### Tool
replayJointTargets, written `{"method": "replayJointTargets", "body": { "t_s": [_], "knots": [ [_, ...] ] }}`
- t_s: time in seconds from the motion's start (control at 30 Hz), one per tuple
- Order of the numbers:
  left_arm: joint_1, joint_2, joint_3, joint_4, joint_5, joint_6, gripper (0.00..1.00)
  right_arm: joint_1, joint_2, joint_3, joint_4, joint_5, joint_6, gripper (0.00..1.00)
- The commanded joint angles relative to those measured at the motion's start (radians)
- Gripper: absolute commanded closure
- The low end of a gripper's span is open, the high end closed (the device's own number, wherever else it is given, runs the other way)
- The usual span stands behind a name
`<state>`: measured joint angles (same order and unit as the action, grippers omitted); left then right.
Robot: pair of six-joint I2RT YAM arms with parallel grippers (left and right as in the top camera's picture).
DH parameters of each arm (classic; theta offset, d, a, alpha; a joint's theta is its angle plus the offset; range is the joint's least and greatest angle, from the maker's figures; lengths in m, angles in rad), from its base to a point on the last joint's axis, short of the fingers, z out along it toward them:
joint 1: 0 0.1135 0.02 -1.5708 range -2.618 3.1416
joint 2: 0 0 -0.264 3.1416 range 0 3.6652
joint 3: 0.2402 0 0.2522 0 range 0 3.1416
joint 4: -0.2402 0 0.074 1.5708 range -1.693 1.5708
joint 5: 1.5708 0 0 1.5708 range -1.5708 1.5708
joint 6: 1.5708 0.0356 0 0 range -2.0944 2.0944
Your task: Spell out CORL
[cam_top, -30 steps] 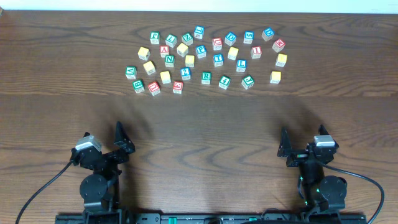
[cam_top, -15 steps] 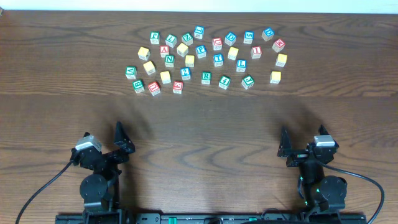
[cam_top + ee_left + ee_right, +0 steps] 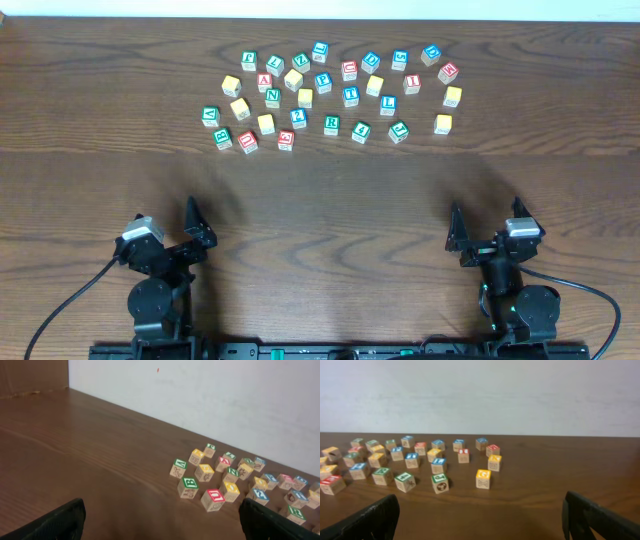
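The letter cubes lie in a loose cluster at the far side of the table. The white-faced green R cube [image 3: 331, 124] is in the front row and also shows in the right wrist view [image 3: 382, 476]. The blue L cube [image 3: 388, 104] is just behind and to the right of it. Several yellow-topped cubes are scattered among them, such as one [image 3: 266, 124] and another [image 3: 443, 124]; their letters are unreadable. My left gripper [image 3: 166, 226] [image 3: 160, 522] and right gripper [image 3: 487, 230] [image 3: 480, 520] are both open, empty and parked near the front edge, far from the cubes.
Red-lettered cubes [image 3: 264, 82] and other green and blue cubes sit mixed in the cluster. A bare brown wood table [image 3: 320, 200] stretches between the cubes and the arms. A white wall [image 3: 480, 390] stands behind the table.
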<state>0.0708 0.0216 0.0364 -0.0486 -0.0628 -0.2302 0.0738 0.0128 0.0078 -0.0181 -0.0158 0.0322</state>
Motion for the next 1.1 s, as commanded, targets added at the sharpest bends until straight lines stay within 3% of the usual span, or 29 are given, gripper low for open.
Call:
{"method": "replayJointTargets", "body": {
  "t_s": [0.0, 0.27, 0.5, 0.7, 0.9, 1.07],
  "knots": [
    [-0.003, 0.049, 0.058, -0.015, -0.023, 0.020, 0.04, 0.006, 0.000, 0.005, 0.010, -0.047, -0.011, 0.01],
    [-0.003, 0.323, 0.259, -0.019, 0.061, 0.070, 0.03, 0.006, 0.016, 0.080, -0.015, -0.084, -0.011, 0.01],
    [-0.003, 0.611, 0.523, -0.083, 0.199, 0.081, 0.04, 0.006, 0.206, 0.267, -0.068, -0.111, -0.011, 0.01],
    [-0.003, 0.848, 0.860, -0.312, 0.262, 0.153, 0.04, 0.005, 0.531, 0.574, -0.185, -0.165, -0.012, 0.01],
    [-0.003, 1.085, 1.238, -0.595, 0.262, 0.179, 0.04, 0.005, 0.904, 1.022, -0.506, -0.205, -0.068, 0.01],
    [-0.003, 1.241, 1.444, -0.737, 0.262, 0.209, 0.04, 0.005, 1.138, 1.322, -0.761, -0.233, -0.111, 0.01]
  ]
}}
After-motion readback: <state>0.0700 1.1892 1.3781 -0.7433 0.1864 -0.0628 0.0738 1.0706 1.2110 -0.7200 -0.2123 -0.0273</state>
